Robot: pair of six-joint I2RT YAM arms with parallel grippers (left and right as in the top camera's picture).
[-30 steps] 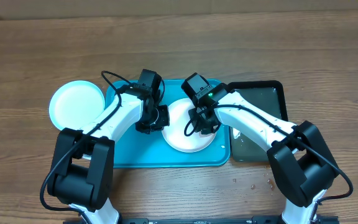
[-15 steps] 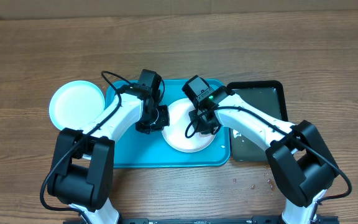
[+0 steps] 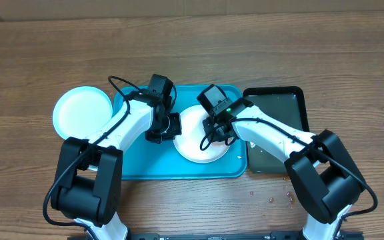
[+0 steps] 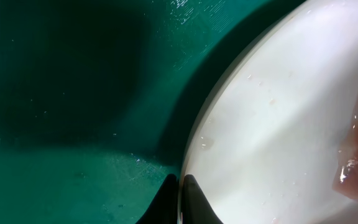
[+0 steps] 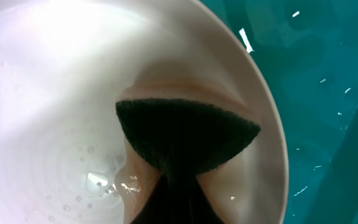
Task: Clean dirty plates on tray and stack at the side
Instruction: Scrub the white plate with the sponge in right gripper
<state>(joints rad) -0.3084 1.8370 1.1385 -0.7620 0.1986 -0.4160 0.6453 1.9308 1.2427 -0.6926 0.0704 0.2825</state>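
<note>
One pale round plastic plate (image 3: 82,112) lies at nine o'clock off the turquoise rectangular tray (image 3: 152,163). The left end effector (image 4: 180,190) pinches the white round plate's (image 3: 193,145) rim. The right end effector (image 3: 220,132) clenches a dark-faced sponge (image 5: 185,134), apparently scrubbing.

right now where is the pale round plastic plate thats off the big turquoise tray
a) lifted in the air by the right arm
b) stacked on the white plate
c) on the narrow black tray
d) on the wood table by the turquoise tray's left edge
d: the pale round plastic plate lies flat on the wooden table, right beside the left edge of the large turquoise rectangular plastic tray, with neither arm holding it.
</note>
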